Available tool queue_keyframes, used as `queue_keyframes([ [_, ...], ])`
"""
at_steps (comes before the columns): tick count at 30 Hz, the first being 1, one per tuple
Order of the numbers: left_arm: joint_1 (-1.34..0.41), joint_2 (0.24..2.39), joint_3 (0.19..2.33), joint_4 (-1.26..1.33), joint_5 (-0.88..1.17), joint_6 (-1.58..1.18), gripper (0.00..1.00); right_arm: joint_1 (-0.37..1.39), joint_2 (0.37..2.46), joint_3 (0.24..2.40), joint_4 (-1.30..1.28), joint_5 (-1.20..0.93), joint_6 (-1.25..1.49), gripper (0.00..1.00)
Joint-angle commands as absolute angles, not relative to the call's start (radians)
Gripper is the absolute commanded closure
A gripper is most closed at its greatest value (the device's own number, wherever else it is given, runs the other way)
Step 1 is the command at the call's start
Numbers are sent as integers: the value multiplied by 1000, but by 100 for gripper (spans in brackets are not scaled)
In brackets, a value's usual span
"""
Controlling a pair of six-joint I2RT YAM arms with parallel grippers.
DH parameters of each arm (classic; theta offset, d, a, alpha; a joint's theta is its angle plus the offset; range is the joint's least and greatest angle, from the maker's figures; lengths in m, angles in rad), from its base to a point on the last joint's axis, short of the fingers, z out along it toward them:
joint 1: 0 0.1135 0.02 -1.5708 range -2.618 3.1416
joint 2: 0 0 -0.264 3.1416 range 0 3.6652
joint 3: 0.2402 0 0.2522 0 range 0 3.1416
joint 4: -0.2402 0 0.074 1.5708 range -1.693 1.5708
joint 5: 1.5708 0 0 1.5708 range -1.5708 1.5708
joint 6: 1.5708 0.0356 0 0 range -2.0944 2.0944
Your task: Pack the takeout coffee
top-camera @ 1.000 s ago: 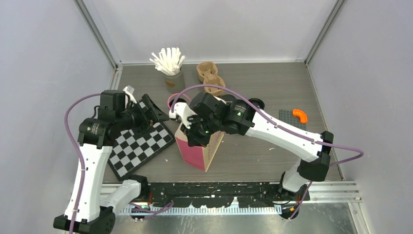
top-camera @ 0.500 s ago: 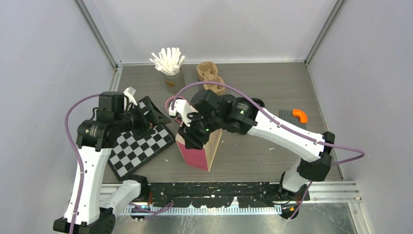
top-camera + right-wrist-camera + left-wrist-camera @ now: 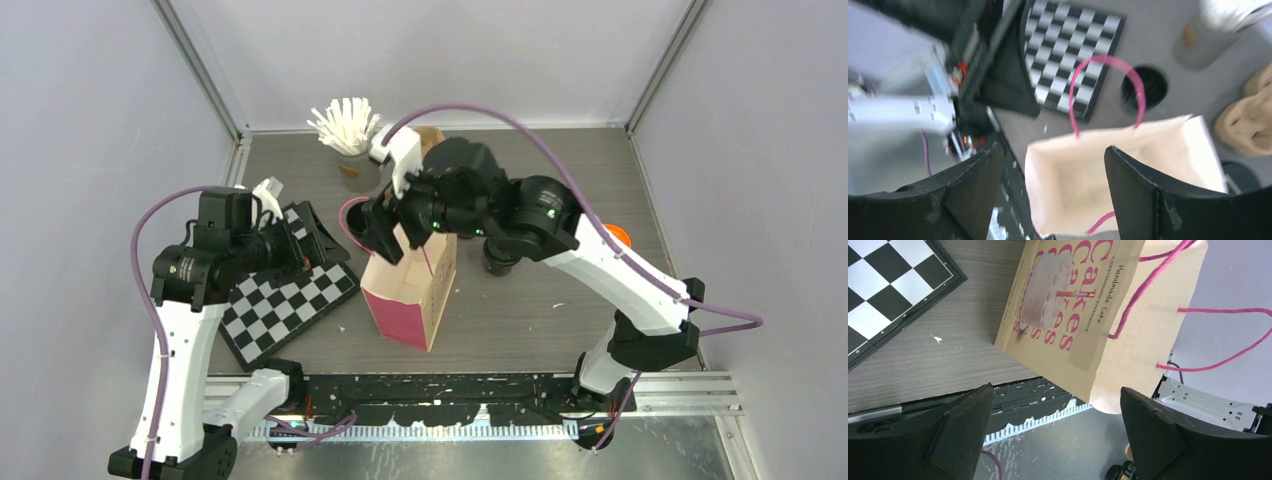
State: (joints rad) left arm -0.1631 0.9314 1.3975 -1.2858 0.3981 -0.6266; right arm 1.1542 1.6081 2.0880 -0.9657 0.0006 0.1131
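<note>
I am looking down on a paper bag (image 3: pixel 410 295) that is standing upright near the middle of the grey table (image 3: pixel 560 170), its mouth gaping open and its pink cord handles arching above the rim. Its tan face is showing a cake picture and pink lettering, and its narrow side is showing solid pink. A chessboard (image 3: pixel 285 305) is lying flat just to the left, one corner pointing at the bag without touching it. Farther back a grey cup of white sticks (image 3: pixel 350 140) is standing upright, with a brown pulp carrier (image 3: pixel 1248 115) sitting near it. An orange piece (image 3: pixel 620 232) is lying at the right, only partly in view
</note>
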Motion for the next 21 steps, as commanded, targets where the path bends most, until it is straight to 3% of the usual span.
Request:
queue_keyframes([
  [1,-160,910,1432,-1281,457,-594,0,1129,1651,2271,-878,213,150,20],
  [10,-160,854,1435,-1272,535,-631,0,762,1759,2311,-827,243,358,23],
  [17,-161,803,1394,-1247,541,-638,0,548,1930,2374,-859,267,324,24],
  [21,-160,785,1343,-1132,570,-687,0,479,2053,2447,-884,244,284,30],
])
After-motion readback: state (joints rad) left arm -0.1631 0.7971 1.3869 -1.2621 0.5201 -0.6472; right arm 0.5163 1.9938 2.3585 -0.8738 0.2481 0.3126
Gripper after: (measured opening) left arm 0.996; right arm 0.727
